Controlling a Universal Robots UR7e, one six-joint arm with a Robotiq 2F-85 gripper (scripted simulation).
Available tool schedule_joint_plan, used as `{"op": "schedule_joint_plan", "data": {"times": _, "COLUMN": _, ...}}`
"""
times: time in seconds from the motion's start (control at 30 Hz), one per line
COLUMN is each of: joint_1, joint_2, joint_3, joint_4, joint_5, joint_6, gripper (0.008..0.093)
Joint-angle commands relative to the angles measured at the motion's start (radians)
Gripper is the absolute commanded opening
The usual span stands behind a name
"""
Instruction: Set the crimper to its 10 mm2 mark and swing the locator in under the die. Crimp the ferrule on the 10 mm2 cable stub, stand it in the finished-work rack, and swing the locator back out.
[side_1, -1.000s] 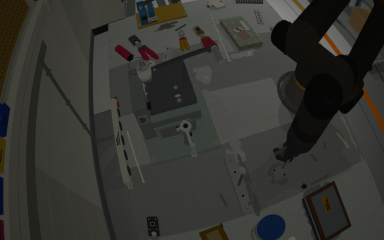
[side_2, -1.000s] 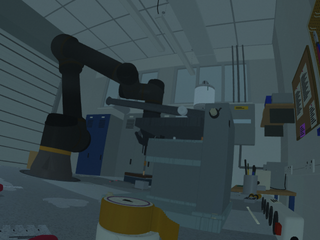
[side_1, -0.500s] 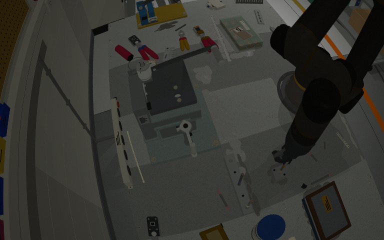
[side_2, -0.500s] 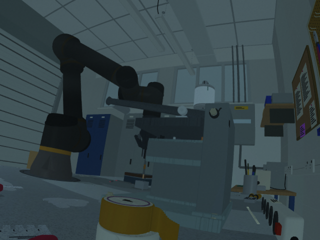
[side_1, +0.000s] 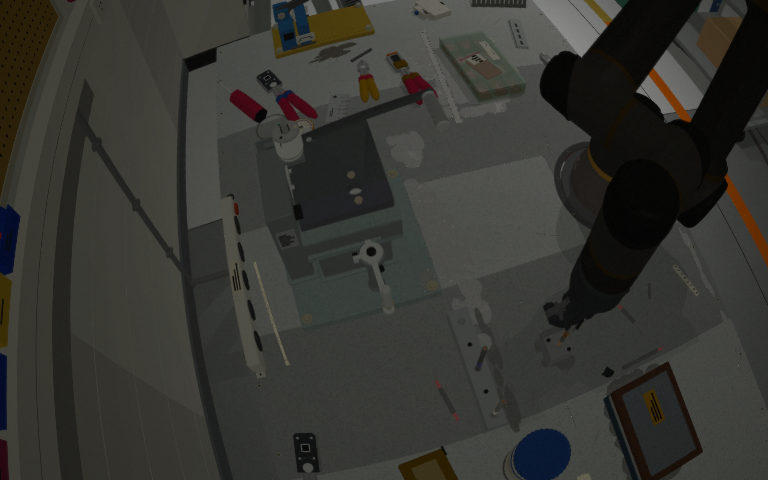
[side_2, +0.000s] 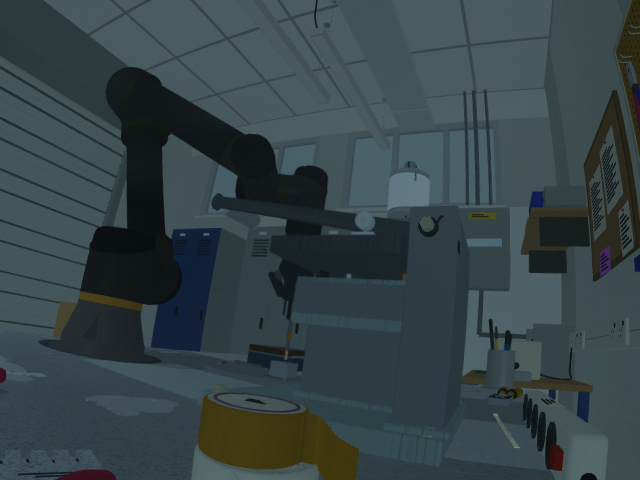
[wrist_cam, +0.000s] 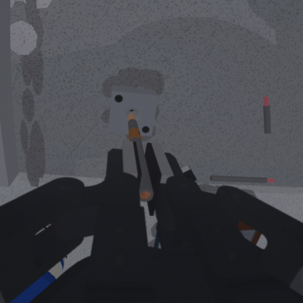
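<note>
The cable stub (wrist_cam: 138, 149) with its orange ferrule stands with its lower end in the middle hole of a small grey block (wrist_cam: 132, 114), which has two more holes at its corners. My gripper (wrist_cam: 142, 164) has its two fingers closed on the stub's grey shaft, right above the block (side_1: 558, 348) to the right of the crimper. The crimper (side_1: 340, 192) sits on a green base plate at mid-bench, its long handle (side_2: 289, 211) lying across the top. The white locator arm (side_1: 378, 277) points toward the bench front. A long grey rack (side_1: 478, 362) with holes lies between crimper and block.
Behind the crimper lie pliers, a screwdriver (side_1: 247, 106) and a green box (side_1: 481, 65). Loose cable stubs (wrist_cam: 240, 179) lie right of the block and one (side_1: 447, 401) near the rack. A power strip (side_1: 242, 283) runs along the left. A blue round tin (side_1: 541, 454) and a framed tray (side_1: 657, 419) sit at the front.
</note>
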Motion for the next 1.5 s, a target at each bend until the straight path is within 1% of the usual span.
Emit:
{"op": "schedule_joint_plan", "data": {"times": 0.0, "joint_1": 0.0, "joint_2": 0.0, "joint_3": 0.0, "joint_4": -0.001, "joint_5": 0.0, "joint_6": 0.0, "gripper": 0.008}}
{"op": "schedule_joint_plan", "data": {"times": 1.47, "joint_1": 0.0, "joint_2": 0.01, "joint_3": 0.012, "joint_4": -0.022, "joint_5": 0.0, "joint_6": 0.0, "gripper": 0.008}}
